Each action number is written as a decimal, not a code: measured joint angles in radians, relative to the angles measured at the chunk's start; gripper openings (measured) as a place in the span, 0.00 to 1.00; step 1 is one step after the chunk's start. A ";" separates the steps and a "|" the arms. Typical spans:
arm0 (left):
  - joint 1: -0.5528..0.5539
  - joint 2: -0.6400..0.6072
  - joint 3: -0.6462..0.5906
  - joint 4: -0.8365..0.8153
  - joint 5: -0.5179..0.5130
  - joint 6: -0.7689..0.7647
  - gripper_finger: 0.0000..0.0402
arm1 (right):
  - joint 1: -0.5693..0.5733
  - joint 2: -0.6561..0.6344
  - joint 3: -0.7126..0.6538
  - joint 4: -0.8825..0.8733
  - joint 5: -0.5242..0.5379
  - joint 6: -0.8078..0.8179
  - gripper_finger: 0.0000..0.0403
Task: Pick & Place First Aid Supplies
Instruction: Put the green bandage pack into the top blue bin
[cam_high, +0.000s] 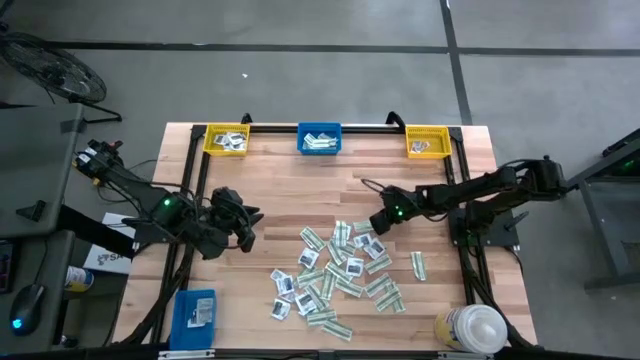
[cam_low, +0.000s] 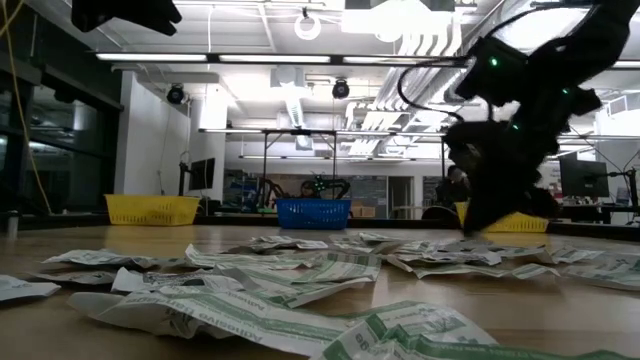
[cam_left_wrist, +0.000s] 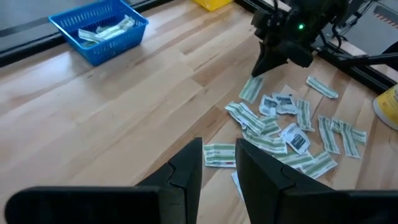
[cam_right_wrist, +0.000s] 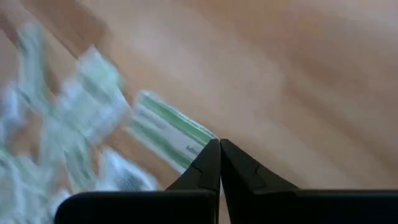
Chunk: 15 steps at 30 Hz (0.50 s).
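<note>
Pale butcher-block table (cam_high: 300, 190) carries the first aid supplies (cam_high: 340, 272), scattered right of centre. The right gripper (cam_high: 377, 226) is down at the heap's far edge, pinched on a green-striped packet (cam_right_wrist: 171, 132). The left gripper (cam_high: 244, 230) waits left of the pile, jaws parted, empty. Yellow and blue bins (cam_high: 319, 138) line the far edge; fluorescent ceiling lights (cam_low: 150, 57) behind

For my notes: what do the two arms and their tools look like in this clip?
Both arms are dark, nearly black, built of jointed segments with thin black cables looping alongside. Each carries a small lit green light near the wrist. The left tool ends in two flat, dark, wedge-shaped fingers with squared tips. The right tool has matching dark fingers tapering to narrow points. No lettering or logos are readable.
</note>
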 joint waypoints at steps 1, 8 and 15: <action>0.000 -0.008 0.000 -0.012 -0.007 0.000 0.24 | -0.007 -0.009 0.011 0.010 0.013 -0.004 0.00; 0.000 -0.108 -0.019 -0.059 -0.062 -0.001 0.24 | -0.069 -0.026 0.131 0.019 0.028 -0.116 0.00; 0.000 -0.283 -0.201 0.097 -0.071 0.001 0.24 | -0.188 -0.026 0.300 -0.013 0.038 -0.271 0.00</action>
